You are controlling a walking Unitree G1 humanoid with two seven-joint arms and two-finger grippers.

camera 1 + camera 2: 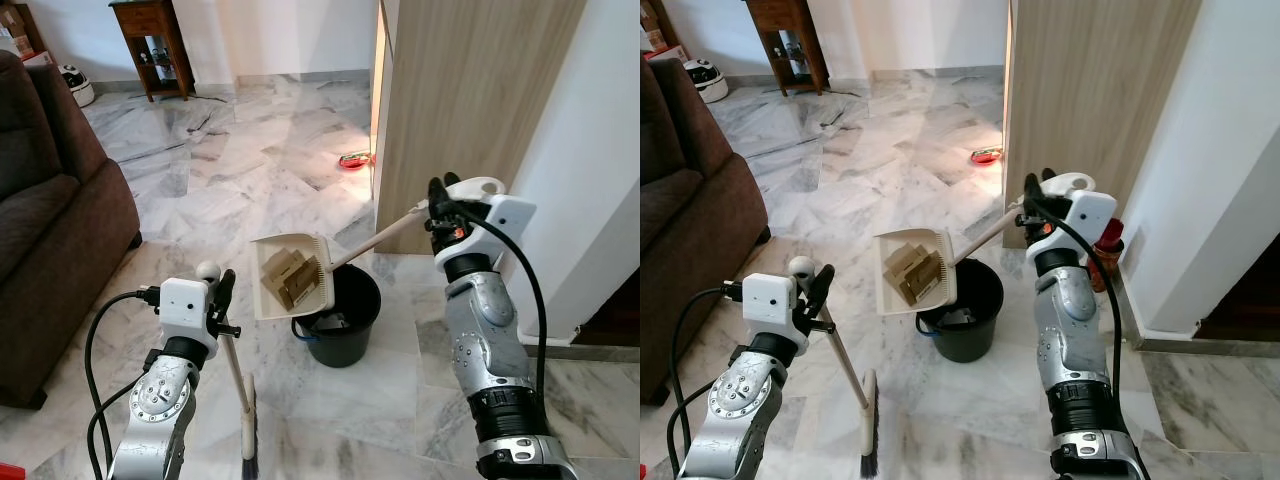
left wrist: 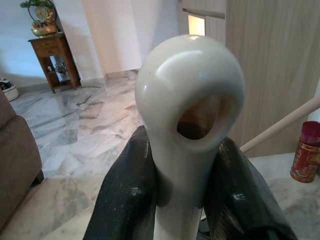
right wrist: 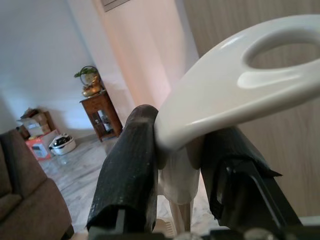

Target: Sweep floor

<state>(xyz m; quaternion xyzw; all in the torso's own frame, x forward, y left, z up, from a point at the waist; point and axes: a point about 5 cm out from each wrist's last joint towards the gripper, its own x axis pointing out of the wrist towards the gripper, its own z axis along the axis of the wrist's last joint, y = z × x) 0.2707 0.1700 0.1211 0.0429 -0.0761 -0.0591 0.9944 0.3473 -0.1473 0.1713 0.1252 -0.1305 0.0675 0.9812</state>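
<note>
Left eye view: one dustpan (image 1: 289,277), perhaps three cardboard scraps (image 1: 284,277), one bucket (image 1: 343,318)

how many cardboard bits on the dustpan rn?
About 3, bunched mid-pan on the dustpan above the bucket: top, right, bottom. They overlap, so more may be hidden.

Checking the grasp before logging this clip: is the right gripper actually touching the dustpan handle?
Touching. In the right wrist view, the right gripper has its jaws closed on both sides of the white dustpan handle, with no gap showing.
</note>
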